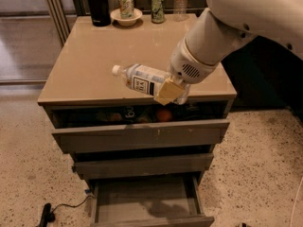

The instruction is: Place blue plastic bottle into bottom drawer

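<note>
The blue plastic bottle (140, 79) has a white cap and a pale label with a dark panel. It lies sideways in the air, cap to the left, over the front edge of the cabinet top. My gripper (171, 91) is shut on the bottle's right end, with a tan finger pad (168, 91) across its body. The bottom drawer (147, 198) is pulled out below, its bare grey inside showing. The bottle hangs well above it, higher than the cabinet top.
The top drawer (140, 134) is ajar with fruit inside; the middle drawer (142, 165) is slightly out. At the back of the cabinet top (90, 56) stand a black flask (96, 4), a bowl with a can (126, 14), another can (158, 6) and a clear bottle (180, 2).
</note>
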`<action>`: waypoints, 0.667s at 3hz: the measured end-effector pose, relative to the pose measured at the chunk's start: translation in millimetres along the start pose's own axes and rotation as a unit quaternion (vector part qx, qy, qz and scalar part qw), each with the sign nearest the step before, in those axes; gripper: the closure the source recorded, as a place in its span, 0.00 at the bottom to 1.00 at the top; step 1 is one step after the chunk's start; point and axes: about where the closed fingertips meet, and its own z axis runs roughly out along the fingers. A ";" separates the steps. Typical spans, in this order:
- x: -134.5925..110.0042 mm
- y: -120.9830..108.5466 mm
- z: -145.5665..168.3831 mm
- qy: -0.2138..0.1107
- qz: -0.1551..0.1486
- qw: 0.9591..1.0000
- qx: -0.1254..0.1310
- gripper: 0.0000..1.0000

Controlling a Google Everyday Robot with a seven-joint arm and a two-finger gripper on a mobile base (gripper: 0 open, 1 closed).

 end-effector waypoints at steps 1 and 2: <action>1.8 2.1 2.6 -0.002 0.004 1.000 0.005 1.00; 24.0 14.1 3.6 -0.030 0.009 0.999 -0.011 1.00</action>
